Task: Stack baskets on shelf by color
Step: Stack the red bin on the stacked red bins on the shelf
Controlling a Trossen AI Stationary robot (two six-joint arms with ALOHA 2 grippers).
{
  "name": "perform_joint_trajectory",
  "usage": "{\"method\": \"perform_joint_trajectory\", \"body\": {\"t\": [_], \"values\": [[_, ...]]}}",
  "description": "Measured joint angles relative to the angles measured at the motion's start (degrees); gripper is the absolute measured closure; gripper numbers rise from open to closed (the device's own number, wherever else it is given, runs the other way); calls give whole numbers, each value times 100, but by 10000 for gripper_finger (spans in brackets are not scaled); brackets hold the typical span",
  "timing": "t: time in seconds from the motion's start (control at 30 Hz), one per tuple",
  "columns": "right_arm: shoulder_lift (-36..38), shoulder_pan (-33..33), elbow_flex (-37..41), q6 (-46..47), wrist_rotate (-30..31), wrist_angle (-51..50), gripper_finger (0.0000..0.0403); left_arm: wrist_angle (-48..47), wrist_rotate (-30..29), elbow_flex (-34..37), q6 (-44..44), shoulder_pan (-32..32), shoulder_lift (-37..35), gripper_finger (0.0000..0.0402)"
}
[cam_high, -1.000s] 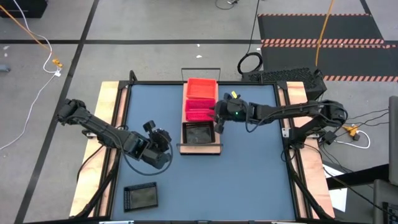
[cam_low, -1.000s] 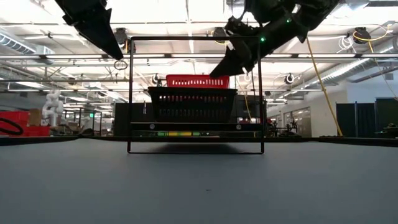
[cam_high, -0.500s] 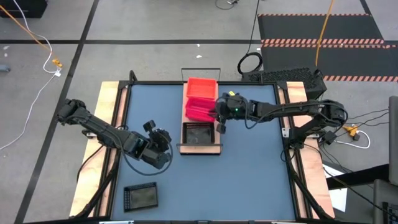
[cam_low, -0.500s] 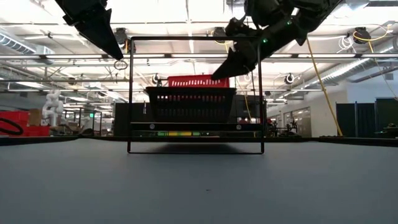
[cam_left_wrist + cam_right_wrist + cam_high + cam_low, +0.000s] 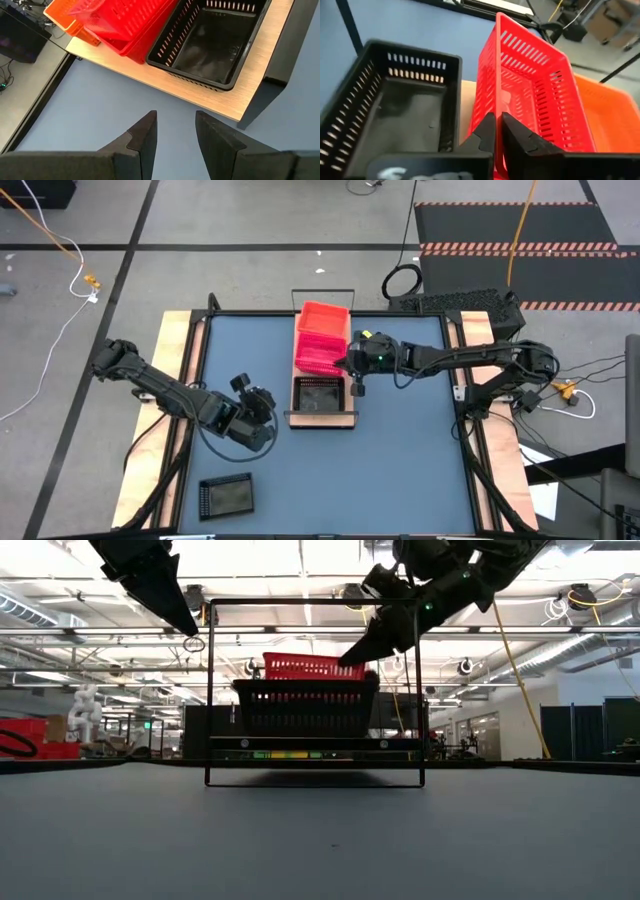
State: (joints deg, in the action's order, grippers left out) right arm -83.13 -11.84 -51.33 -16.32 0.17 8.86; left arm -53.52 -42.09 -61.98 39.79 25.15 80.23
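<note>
On the shelf (image 5: 322, 418) an orange basket (image 5: 325, 315) sits at the far end and a black basket (image 5: 320, 393) at the near end. A pink-red basket (image 5: 320, 352) stands tilted between them. A further red wall (image 5: 135, 35) shows below it. My right gripper (image 5: 350, 367) is shut on the pink-red basket at its near right corner. My left gripper (image 5: 262, 405) hangs open over the table, left of the shelf's near end, with nothing between its fingers (image 5: 145, 135). Another black basket (image 5: 227, 497) lies flat on the table at the near left. My right gripper pinches the pink-red basket's near long wall (image 5: 496, 100) at its right end. One finger is inside the basket and one outside, on the black basket's side. The fingers come from the table's right, slanting down. The basket sits tilted over the shelf's middle.
The shelf's thin black wire frame (image 5: 312, 602) rises over its ends, close above my right gripper. The table's wooden side rails (image 5: 170, 380) border the blue top. Bare blue tabletop (image 5: 400, 460) lies right of and nearer than the shelf.
My right gripper has shut on the pink-red basket's wall. The basket has tipped out of level and shifted a little toward the table's left.
</note>
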Motion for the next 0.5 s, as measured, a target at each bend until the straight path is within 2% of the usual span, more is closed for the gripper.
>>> {"method": "perform_joint_trajectory", "body": {"t": [0.2, 0.37, 0.5], "values": [[0, 170, 0, -513, 590, -9, 394, -1, 0, 0, 4, 0, 0, 266], [0, 279, 0, -557, 649, -73, 392, -2, -2, 0, -2, 0, 0, 266], [0, 334, 2, -428, 1151, -187, 379, -2, -2, 0, -7, 0, 0, 266]]}}
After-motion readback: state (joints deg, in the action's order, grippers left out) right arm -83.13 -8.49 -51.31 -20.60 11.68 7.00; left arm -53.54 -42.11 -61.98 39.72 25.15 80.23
